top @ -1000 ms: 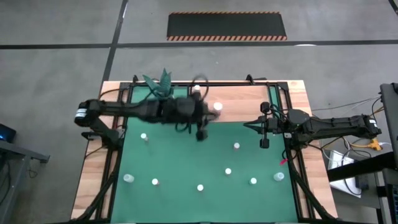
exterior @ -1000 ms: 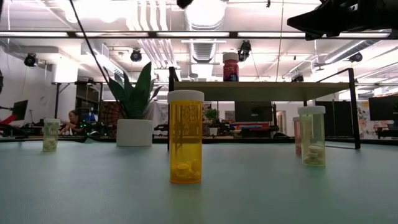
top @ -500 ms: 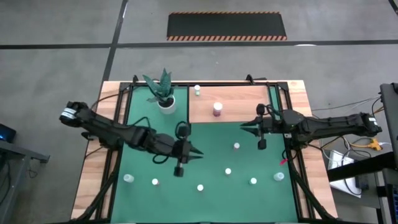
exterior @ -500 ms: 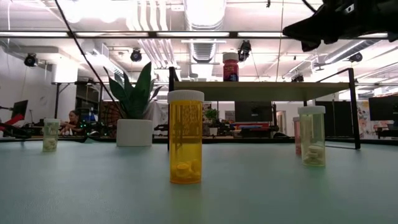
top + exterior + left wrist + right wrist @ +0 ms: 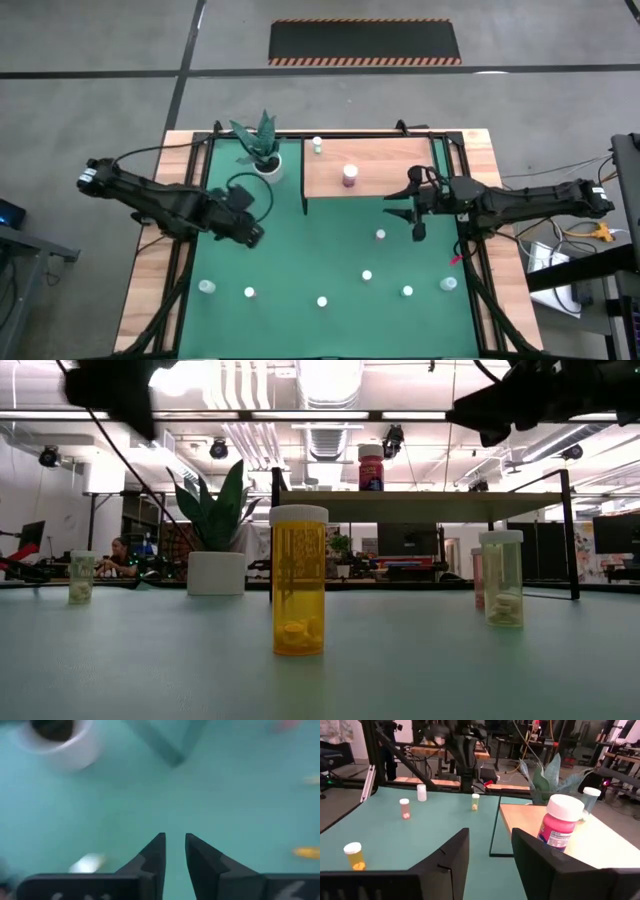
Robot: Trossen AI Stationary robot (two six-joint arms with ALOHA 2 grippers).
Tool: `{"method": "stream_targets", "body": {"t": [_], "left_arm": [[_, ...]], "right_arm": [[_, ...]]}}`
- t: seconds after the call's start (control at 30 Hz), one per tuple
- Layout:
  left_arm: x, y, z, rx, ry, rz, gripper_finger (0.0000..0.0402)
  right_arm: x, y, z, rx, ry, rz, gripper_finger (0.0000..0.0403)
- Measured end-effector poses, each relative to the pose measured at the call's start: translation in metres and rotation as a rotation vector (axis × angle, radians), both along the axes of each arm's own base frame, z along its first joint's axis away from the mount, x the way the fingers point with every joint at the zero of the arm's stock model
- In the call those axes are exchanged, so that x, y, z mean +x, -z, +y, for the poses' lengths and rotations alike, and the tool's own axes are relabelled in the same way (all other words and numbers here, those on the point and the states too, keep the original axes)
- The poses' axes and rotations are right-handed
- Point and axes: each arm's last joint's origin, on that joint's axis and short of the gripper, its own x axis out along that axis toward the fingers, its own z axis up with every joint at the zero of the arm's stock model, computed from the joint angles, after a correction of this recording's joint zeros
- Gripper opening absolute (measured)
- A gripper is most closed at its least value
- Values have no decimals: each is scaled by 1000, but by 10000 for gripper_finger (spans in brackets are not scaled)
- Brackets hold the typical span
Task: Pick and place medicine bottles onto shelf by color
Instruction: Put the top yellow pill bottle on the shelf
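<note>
- The right gripper (image 5: 413,197) hangs over the green mat (image 5: 330,250) just off the shelf's (image 5: 385,160) front right corner, at about 3 o'clock on the table; its fingers (image 5: 452,855) stand apart with nothing between them.
- The left gripper (image 5: 250,232) is over the mat at about 9 o'clock, below the potted plant (image 5: 262,150); its fingers (image 5: 156,852) are a narrow gap apart and hold nothing.
- On the shelf, at 12 o'clock, stand a large magenta bottle (image 5: 349,176) near the middle and a whitish bottle (image 5: 317,146) at the far left corner.
- A pink bottle (image 5: 380,236) stands on the mat just in front of the right gripper.
- Six more bottles stand across the near part of the mat, from 7 to 5 o'clock; among them is a yellow bottle (image 5: 298,580).
</note>
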Motion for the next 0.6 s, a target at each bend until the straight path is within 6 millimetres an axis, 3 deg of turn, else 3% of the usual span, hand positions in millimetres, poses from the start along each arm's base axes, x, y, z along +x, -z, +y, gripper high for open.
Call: {"method": "stream_targets", "body": {"t": [0.1,0.37,0.6], "left_arm": [[-11,15,5,11,-117,122,92],[-21,57,17,-8,-307,222,185],[-21,83,22,-29,-336,226,198]], "right_arm": [[0,0,0,-15,-2,3,145],[0,0,0,-35,-4,3,141],[0,1,0,-35,-11,6,138]]}}
